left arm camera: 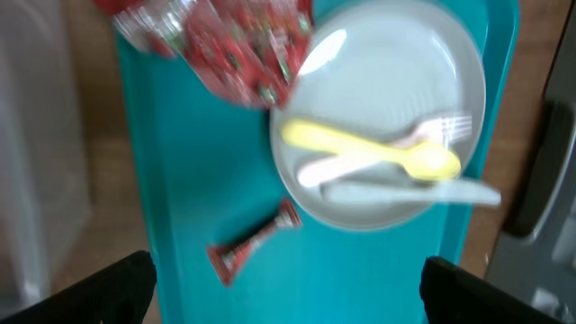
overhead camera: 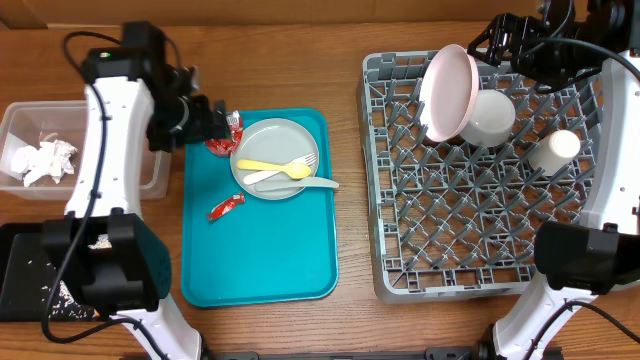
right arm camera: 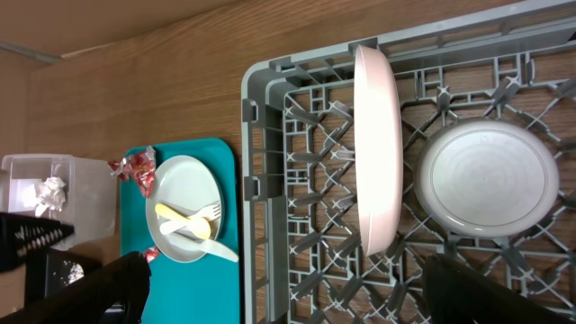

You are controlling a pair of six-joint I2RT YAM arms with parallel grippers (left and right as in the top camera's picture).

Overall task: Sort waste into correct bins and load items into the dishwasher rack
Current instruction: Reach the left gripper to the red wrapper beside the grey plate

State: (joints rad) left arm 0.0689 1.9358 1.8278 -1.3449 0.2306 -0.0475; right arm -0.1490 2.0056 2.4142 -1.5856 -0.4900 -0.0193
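Note:
On the teal tray, the grey plate carries a yellow spoon, a white fork and a white knife. My left gripper hangs open over the tray's top left corner, next to a crumpled red wrapper. In the left wrist view this wrapper is blurred, and a smaller red wrapper lies on bare tray above the open left gripper. The dishwasher rack holds an upright pink plate, a whitish bowl and a white cup. My right gripper is open above the rack's far edge, holding nothing.
The clear tub at the left holds a crumpled white napkin. A black tray with rice grains sits at the front left, partly under the left arm's base. The teal tray lies between tub and rack.

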